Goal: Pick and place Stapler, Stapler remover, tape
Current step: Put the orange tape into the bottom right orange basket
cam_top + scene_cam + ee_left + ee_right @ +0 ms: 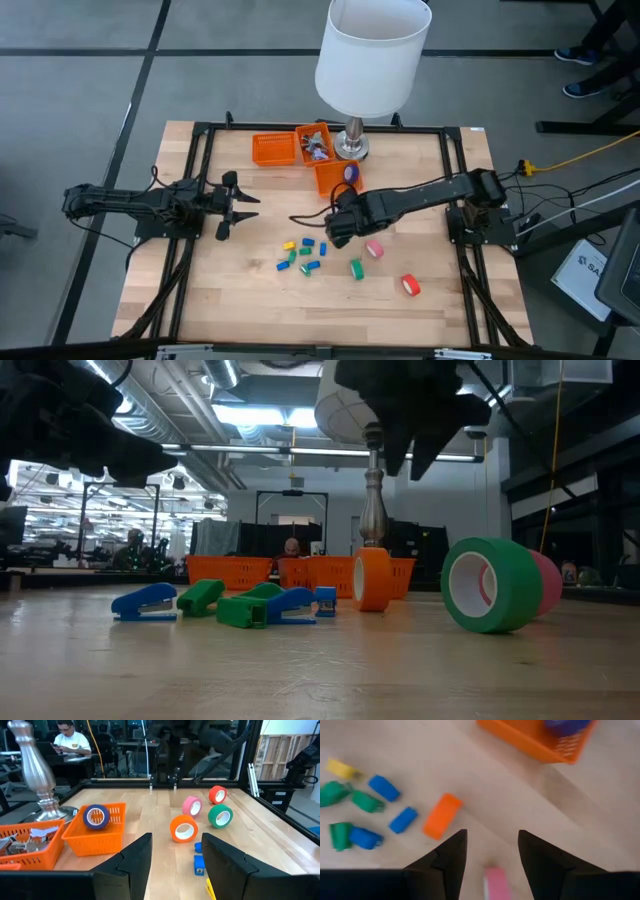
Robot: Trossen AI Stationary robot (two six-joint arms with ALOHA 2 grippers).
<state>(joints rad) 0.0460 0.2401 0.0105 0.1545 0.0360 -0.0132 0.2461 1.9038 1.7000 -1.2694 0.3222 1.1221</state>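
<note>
Right gripper (pixel 338 232) spread, poised above orange tape (pixel 443 815); left gripper (pixel 243 205) spread, idle

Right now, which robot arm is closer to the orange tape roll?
The right one. The right pincer hangs open just above the orange tape roll, almost over it. The left pincer waits open, far off across the small staplers, on the table's left side.

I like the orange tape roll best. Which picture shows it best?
The left wrist view: the orange tape roll stands whole, its hole facing us. The low view shows it edge-on, the right wrist view from above, blurry. In the high view the right gripper hides it.
</note>
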